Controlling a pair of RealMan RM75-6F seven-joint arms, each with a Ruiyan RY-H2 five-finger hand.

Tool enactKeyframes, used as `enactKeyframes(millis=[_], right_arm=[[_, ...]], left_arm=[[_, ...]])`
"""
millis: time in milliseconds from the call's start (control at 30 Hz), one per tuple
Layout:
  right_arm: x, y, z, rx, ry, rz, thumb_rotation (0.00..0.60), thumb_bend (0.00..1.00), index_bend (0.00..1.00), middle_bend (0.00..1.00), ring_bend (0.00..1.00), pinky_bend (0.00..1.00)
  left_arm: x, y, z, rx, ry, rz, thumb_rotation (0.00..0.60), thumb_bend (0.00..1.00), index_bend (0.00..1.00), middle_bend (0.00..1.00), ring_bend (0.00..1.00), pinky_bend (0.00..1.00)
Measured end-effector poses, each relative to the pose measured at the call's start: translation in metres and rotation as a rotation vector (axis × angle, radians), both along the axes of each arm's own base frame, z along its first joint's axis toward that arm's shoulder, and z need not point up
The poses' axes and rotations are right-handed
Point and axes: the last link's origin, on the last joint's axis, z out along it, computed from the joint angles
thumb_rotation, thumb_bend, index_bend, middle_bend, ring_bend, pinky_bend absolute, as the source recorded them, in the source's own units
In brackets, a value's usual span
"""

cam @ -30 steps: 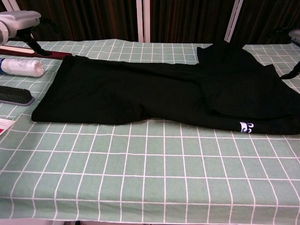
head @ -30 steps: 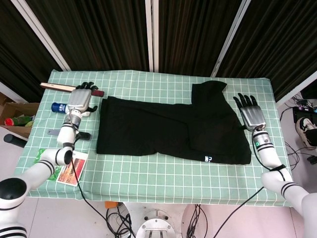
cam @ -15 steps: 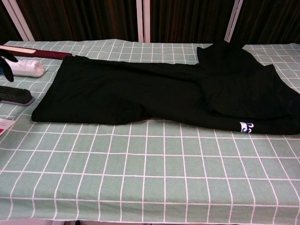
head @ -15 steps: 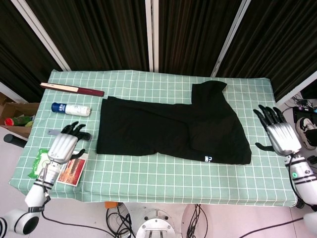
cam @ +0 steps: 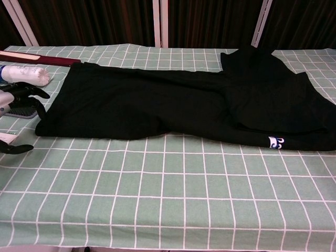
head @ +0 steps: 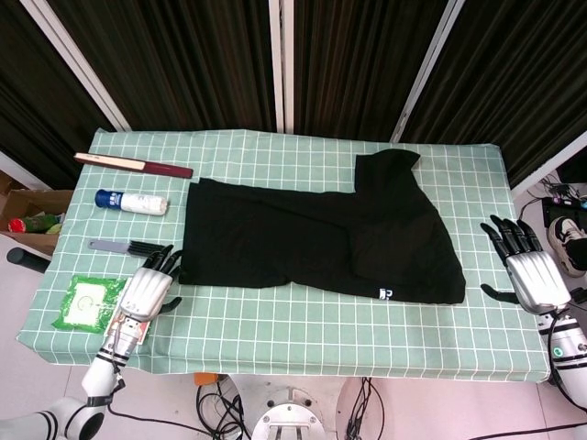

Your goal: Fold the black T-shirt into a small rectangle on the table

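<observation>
Left hand [head: 147,291] splayed, empty, seemingly touching black T-shirt [head: 312,240] corner; right hand [head: 532,275] splayed, empty, off-table.

The black T-shirt [head: 321,243] is lying partly folded on the green checked tablecloth [head: 303,316], both hands [head: 147,291] [head: 535,278] hovering open-fingered beside it.

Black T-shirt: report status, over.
Left hand open at the black T-shirt's near-left corner. Right hand open, off the table's right edge. Shirt partly folded, flat. Nothing on it.
</observation>
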Motion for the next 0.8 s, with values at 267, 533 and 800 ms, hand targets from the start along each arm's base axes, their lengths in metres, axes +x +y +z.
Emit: enactKeyframes(millis=[267,533,800], right_arm=[[0.002,-0.002,0.0,-0.007,-0.021,0.01,0.6,0.08,0.08,0.03,0.0,0.0],[-0.004,-0.002,-0.001,-0.006,-0.042,-0.008,0.6,0.1,0.09,0.04,0.0,0.0],[-0.016,0.007,0.0,-0.008,-0.077,-0.045,0.6,0.15,0.11,0.05,0.0,0.0]], left_arm=[[0.009,0.013,-0.025,0.014,0.006,-0.046,0.6,0.16,0.38,0.16,0.07,0.21],[0.014,0.026,-0.039,0.014,0.006,-0.075,0.6,0.24,0.46,0.16,0.08,0.21],[0.007,0.031,-0.041,0.026,0.009,-0.102,0.6,0.36,0.56,0.24,0.14,0.22]])
